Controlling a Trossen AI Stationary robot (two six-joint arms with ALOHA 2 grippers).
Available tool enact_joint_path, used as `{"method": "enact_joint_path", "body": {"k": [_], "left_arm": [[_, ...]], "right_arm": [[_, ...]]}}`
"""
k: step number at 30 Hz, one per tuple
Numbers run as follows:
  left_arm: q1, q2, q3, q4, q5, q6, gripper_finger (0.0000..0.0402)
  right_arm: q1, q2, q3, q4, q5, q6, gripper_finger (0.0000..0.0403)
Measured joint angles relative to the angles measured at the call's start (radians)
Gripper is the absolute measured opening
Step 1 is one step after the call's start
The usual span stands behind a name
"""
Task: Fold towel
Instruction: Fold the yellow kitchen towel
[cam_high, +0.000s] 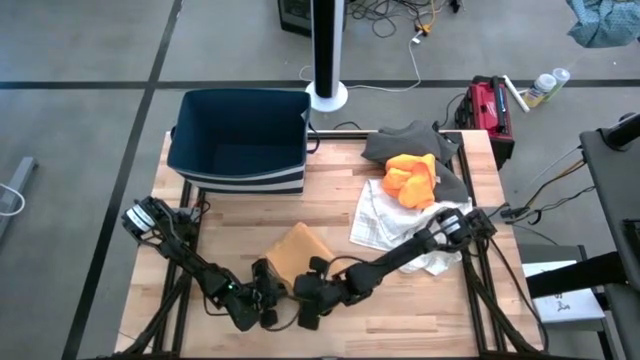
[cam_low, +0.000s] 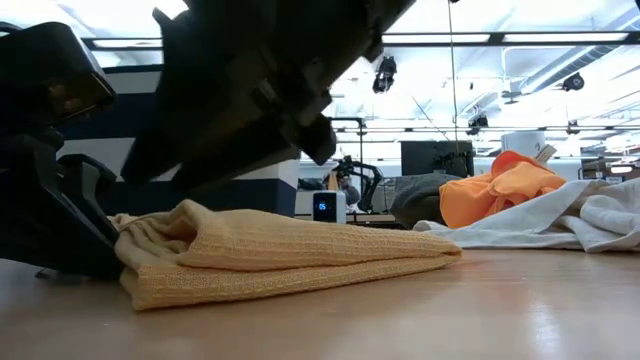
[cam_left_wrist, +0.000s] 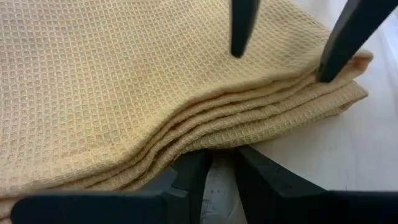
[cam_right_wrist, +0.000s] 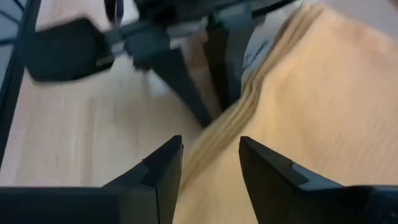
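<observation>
A: Any readable writing?
B: None legible.
A: The towel?
B: Folded yellow waffle-weave towel (cam_high: 297, 252) at the table's (cam_high: 330, 195) near centre; left gripper (cam_left_wrist: 219, 177) pinches its edge, right gripper (cam_right_wrist: 210, 163) parted astride it.

yellow waffle-weave towel (cam_high: 298, 250) folded into a flat multi-layer stack, lying on the table near its front edge, about mid-width; stacked layer edges visible along one side, top face smooth
</observation>
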Motion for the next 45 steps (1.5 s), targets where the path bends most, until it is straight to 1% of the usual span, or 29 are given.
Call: {"method": "enact_joint_path", "body": {"k": [5,7,9,13,17,21,25,29,32,36,41,45], "left_arm": [[0.000,-0.001,0.000,-0.001,0.002,0.004,0.0077],[0.000,-0.002,0.000,-0.001,0.004,0.010,0.0077],[0.000,-0.006,0.000,-0.002,0.007,0.021,0.0077],[0.000,-0.037,0.000,-0.020,0.031,0.069,0.0077],[-0.015,-0.114,-0.007,-0.092,0.072,0.101,0.0077],[-0.040,-0.199,-0.003,-0.121,0.099,0.078,0.0077],[-0.057,-0.214,-0.003,-0.080,0.110,0.053,0.0077],[-0.057,-0.156,-0.002,0.013,0.120,0.073,0.0077],[-0.048,-0.077,-0.001,0.130,0.135,0.097,0.0077],[-0.043,0.009,-0.001,0.243,0.133,0.111,0.0077],[-0.041,0.062,0.001,0.338,0.121,0.109,0.0077],[-0.040,0.111,0.063,0.332,0.117,0.152,0.0077]], "right_arm": [[-0.004,-0.011,0.000,0.001,0.001,-0.035,0.0156],[0.022,-0.023,0.002,0.005,0.005,-0.094,0.0156],[0.059,-0.030,0.002,0.004,0.010,-0.188,0.0155],[0.118,-0.020,-0.002,-0.061,0.094,-0.265,0.0152],[0.139,-0.002,-0.004,-0.093,0.182,-0.297,0.0156],[0.145,0.014,-0.017,-0.092,0.184,-0.295,0.0163],[0.145,0.018,-0.022,-0.091,0.176,-0.298,0.0165],[0.169,0.011,-0.022,-0.090,0.162,-0.336,0.0165],[0.181,0.006,-0.022,-0.090,0.154,-0.365,0.0171],[0.177,0.018,-0.032,-0.093,0.184,-0.365,0.0181],[0.171,0.019,-0.038,-0.083,0.181,-0.358,0.0186],[0.171,0.019,-0.041,-0.081,0.176,-0.373,0.0186]]}}
